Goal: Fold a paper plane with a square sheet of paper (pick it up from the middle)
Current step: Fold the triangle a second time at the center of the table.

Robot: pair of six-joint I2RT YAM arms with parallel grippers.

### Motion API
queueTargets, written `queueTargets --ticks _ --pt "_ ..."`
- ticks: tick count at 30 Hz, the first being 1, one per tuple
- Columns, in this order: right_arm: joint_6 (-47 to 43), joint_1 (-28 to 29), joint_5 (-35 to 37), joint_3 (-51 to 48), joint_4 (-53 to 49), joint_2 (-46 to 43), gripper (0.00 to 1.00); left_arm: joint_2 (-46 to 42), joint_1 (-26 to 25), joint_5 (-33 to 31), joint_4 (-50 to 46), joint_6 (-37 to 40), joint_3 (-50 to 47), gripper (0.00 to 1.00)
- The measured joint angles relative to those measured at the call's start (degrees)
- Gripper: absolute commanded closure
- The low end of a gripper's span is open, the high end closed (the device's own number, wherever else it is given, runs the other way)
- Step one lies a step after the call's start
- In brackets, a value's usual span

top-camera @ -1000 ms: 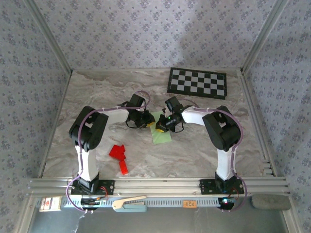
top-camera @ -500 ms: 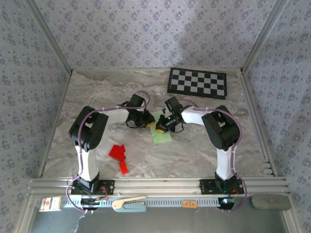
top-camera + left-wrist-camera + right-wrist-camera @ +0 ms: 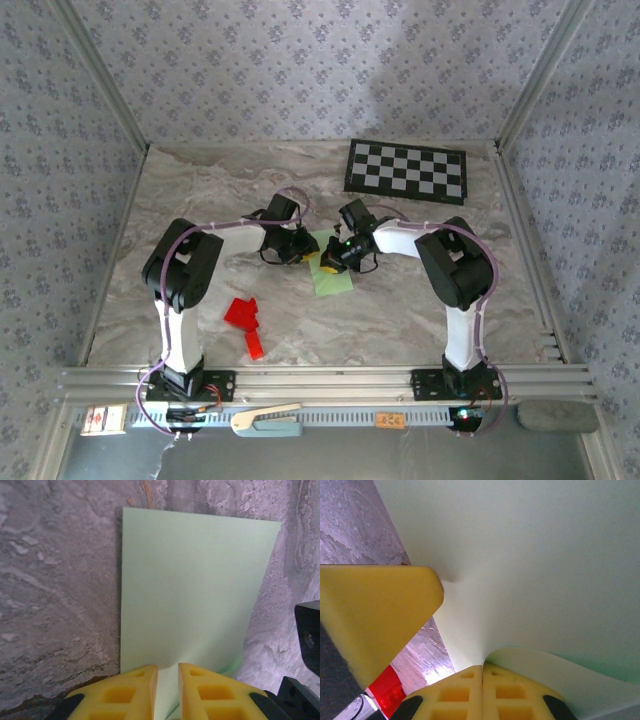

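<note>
The square sheet of paper [image 3: 335,275], pale green, lies mid-table as an upright rectangle [image 3: 195,585]; a second layer peeks out at its lower right edge. My left gripper [image 3: 309,255] stands at its left side, its yellow fingertips [image 3: 142,680] a narrow gap apart and pressing down on the sheet [image 3: 545,555]. My right gripper [image 3: 329,263] meets it from the right. Its jaws [image 3: 483,672] are shut together on a curled-up edge of the paper. The left finger [image 3: 375,615] dents the sheet close by.
A red paper shape [image 3: 245,318] lies near the left arm, toward the front edge. A black-and-white checkerboard [image 3: 407,170] lies flat at the back right. Patterned walls enclose the marble table [image 3: 200,190] on three sides.
</note>
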Motion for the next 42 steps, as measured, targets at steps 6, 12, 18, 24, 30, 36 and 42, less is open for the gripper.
queueTargets --ticks 6,12,18,24,30,36,42 --pt "-0.02 -0.04 -0.02 0.79 -1.20 0.42 0.92 -0.04 0.00 -0.13 -1.44 0.00 1.03 0.73" --pt "-0.02 -0.15 -0.46 1.75 -2.38 1.07 0.85 -1.62 0.70 -1.73 -6.45 0.02 4.09 0.67" --pt "-0.09 -0.15 -0.90 2.29 -2.58 1.09 0.70 -7.63 4.24 -4.59 -8.07 -0.44 3.85 0.62" --pt "-0.33 -0.13 -2.16 3.08 -2.47 1.05 0.54 -13.38 5.68 -6.05 -7.23 -1.40 -1.05 0.58" --pt "-0.24 -0.13 -2.40 3.23 -2.45 1.05 0.56 -14.73 5.53 -5.81 -5.31 -3.17 -5.70 0.60" --pt "-0.28 -0.17 -1.18 3.21 -3.63 1.11 0.77 -14.73 4.07 -4.52 -3.80 -4.48 -7.43 0.77" --pt "-0.42 -0.50 -0.55 3.21 -4.83 1.68 0.88 -14.62 0.55 -2.91 -2.40 -4.85 -7.50 0.88"
